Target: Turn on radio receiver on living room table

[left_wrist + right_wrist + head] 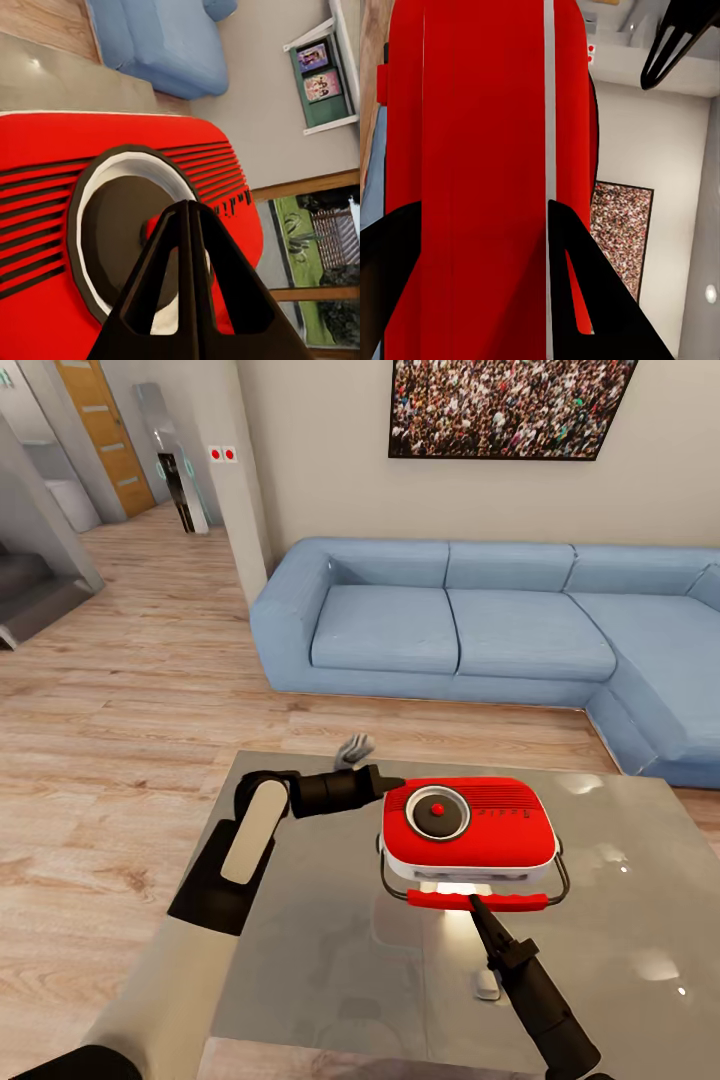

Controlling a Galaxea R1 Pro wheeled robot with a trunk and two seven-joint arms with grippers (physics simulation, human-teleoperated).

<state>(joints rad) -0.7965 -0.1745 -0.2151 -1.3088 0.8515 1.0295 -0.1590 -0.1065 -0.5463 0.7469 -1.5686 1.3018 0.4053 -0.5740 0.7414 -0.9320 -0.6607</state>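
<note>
Red radio receiver (pixel 468 828) is held above the table (pixel 640 920), straddled by parted right jaws (pixel 478 905). Closed left jaws (pixel 187 225) are aimed at its dial; pressing is judged next.

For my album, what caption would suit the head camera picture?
Two robot arms meet at a red radio receiver above the glossy table, blue sofa behind.
</note>
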